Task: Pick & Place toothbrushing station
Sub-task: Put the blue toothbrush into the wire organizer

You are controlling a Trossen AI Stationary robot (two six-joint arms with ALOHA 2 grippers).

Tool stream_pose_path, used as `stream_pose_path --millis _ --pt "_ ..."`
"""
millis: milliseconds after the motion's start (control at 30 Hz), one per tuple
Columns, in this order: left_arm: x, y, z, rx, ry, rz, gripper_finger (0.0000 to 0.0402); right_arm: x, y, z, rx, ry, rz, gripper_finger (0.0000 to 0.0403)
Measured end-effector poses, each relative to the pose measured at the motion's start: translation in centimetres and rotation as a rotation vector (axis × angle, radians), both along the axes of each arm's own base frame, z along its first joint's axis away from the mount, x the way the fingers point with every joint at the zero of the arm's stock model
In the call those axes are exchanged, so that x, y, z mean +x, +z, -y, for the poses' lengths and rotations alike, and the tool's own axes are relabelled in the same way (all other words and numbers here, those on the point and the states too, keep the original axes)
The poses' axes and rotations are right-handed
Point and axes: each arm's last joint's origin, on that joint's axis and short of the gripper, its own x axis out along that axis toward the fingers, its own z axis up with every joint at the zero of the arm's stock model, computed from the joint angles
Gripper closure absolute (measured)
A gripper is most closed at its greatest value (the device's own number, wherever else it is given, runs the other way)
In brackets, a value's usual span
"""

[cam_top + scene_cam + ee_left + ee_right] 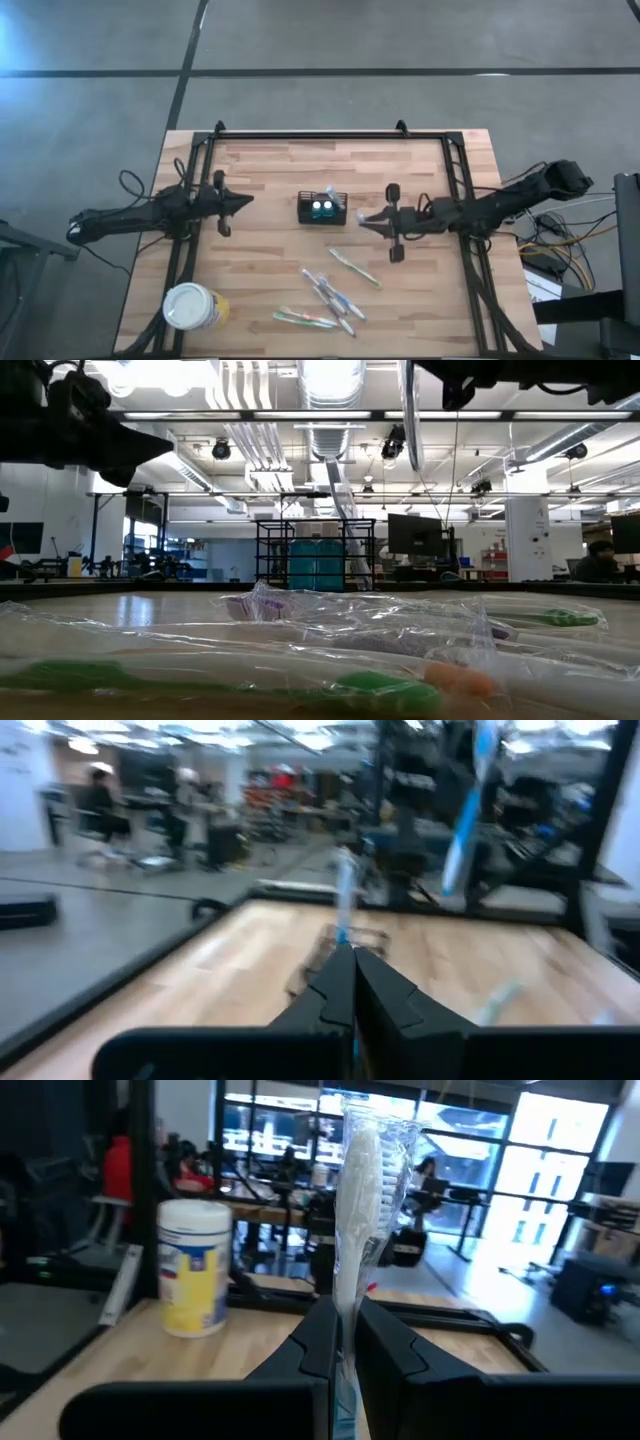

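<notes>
The desk [270, 160] carried everything within the black frame along its edges, which kept the middle free for both arms to reach. The yellow cup [194, 307] with its white lid stood at the near left corner, well apart from the work and out of the arms' way. The caddy [322, 208], the small black mesh box of the task, stood upright near the middle of the desk with two blue-green items inside, placed between the two arms so either could reach it. Wrapped toothbrushes [325, 295] lay loose toward the near edge, right of the cup, probably waiting to be loaded. The right gripper [367, 218] hovered just beside the caddy on its right, fingers closed narrowly on a wrapped toothbrush [362, 1200] held upright, apparently so it could drop in handle-first. The left gripper [244, 201] waited left of the caddy, fingers pressed together and seemingly holding nothing.
</notes>
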Motion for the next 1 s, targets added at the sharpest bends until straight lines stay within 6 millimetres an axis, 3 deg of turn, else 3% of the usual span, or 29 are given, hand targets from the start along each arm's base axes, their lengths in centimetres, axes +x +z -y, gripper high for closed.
stream_pose_path --millis 200,433,633,767,1000 --pt "-0.1 0.6 -0.2 -0.078 0.059 0.075 0.0391 0.3 0.1 -0.2 -0.073 0.022 0.089 0.0385" --pt "0.4 0.6 -0.1 -0.06 0.035 0.046 0.032 1.8 -1.1 0.9 -0.13 0.08 0.111 0.0385" --pt "1.7 1.1 -0.3 -0.042 0.036 -0.044 0.0236 4.2 -2.8 2.8 -0.139 0.168 0.147 0.0385" --pt "3.0 2.3 -0.5 -0.029 0.035 -0.079 0.0186 6.5 -3.3 4.2 -0.118 0.316 0.146 0.0385" --pt "5.7 5.4 -0.7 0.008 0.008 -0.095 0.015 10.1 -3.1 5.5 -0.088 0.343 0.143 0.0385"
